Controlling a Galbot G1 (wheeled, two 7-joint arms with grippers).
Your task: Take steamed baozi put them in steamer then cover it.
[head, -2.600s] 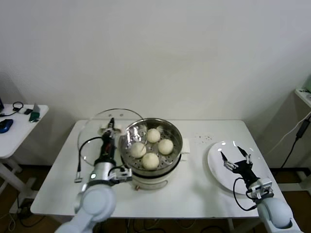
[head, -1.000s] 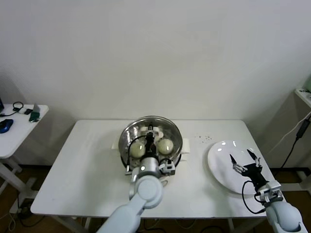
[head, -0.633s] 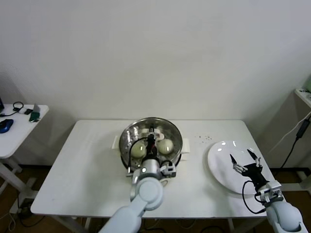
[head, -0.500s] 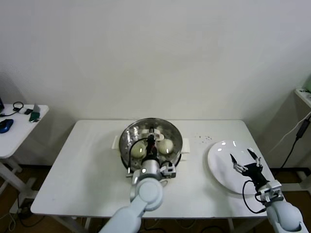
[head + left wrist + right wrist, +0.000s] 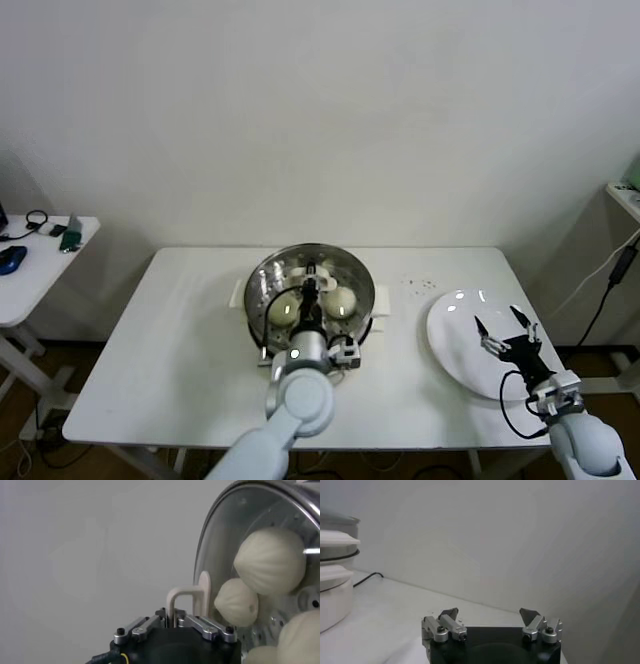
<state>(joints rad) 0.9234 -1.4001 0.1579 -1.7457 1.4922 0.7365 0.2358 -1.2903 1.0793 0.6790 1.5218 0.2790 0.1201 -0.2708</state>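
1. At the far left of the head view stood a small white side table (image 5: 40, 262) bearing dark gadgets too small to identify, its left edge cut off by the frame.
2. A plain off-white wall filled the upper half; a smooth white rectangular table (image 5: 170, 350) spanned the lower middle.
3. At centre sat the round shiny steel steamer (image 5: 262, 285) on its white base, covered by the round clear glass cover (image 5: 350, 275) with a metal rim.
4. Pleated cream-white steamed baozi (image 5: 270, 560) showed through the glass; the left wrist view caught four, two of them only partly.
5. The left gripper (image 5: 311, 283) reached over the cover's centre, its fingers nearly together about the cream-white oblong handle (image 5: 187, 600); whether they still pinched it could not be told.
6. A scatter of tiny dark specks (image 5: 420, 284) lay right of the steamer, too small to make out.
7. A flat round white plate (image 5: 455, 335) rested at lower right.
8. The right gripper (image 5: 505, 328) hovered over the plate, fingers spread wide and holding nothing.
9. At the right edge, a black cable (image 5: 607, 290) hung beside a shelf cut off by the frame.
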